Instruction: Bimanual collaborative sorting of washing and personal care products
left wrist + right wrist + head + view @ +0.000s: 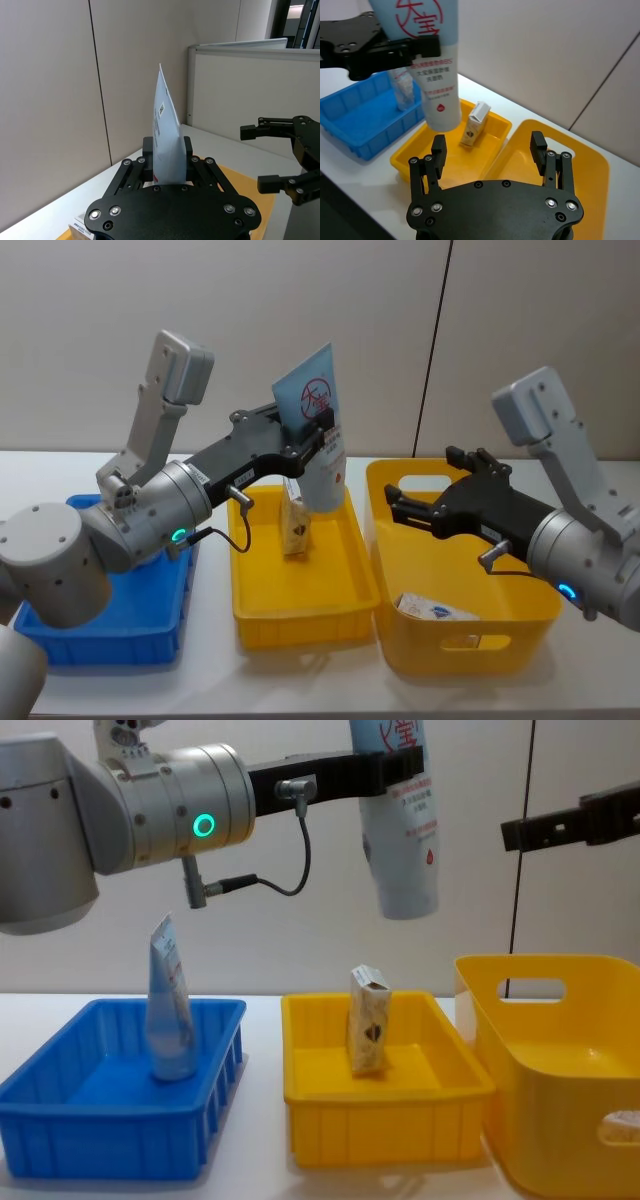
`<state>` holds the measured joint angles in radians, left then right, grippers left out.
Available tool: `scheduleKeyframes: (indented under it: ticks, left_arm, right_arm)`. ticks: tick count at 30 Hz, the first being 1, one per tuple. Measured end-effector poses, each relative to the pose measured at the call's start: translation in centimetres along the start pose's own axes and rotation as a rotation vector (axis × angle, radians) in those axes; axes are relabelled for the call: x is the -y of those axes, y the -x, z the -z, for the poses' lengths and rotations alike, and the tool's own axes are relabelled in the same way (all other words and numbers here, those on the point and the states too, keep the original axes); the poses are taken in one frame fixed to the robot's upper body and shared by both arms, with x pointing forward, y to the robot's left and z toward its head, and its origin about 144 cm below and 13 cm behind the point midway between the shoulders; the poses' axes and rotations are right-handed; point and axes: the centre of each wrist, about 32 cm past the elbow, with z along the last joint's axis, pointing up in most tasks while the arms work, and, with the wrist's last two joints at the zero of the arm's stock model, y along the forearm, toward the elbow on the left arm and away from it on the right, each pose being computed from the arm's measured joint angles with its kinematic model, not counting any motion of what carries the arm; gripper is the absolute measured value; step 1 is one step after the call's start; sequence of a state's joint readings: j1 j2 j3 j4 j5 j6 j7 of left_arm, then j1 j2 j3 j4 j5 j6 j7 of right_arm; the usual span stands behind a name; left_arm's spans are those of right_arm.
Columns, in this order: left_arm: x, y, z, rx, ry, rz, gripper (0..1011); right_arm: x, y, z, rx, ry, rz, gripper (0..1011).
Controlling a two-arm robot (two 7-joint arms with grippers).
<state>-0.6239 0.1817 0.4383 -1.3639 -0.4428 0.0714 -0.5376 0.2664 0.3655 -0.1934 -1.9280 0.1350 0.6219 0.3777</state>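
Left arm raised and gripping, right arm raised with jaws spread.

The left gripper (318, 435) reaches from the table's left edge toward its middle, held high, jaws clamped on both sides of a squeeze tube (318, 430) that hangs cap-down. The right gripper (420, 502) reaches in from the table's right edge, well above the surface, its jaws wide apart and holding nothing, pointing toward the left gripper.

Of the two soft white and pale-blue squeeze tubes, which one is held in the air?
The squeeze tube with red print, clamped cap-down by the left gripper above the shallow yellow tray. The other tube stands in the blue tray.
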Motion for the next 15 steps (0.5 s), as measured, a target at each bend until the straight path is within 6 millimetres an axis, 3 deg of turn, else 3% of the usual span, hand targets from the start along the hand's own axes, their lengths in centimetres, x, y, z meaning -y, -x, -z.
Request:
scheduleKeyframes:
  ticks: [15]
  left_arm:
    - [0.0, 0.0, 0.0, 0.000, 0.000, 0.000, 285]
  right_arm:
    - [-1.2, -0.9, 0.1, 0.032, -0.030, -0.111, 1001]
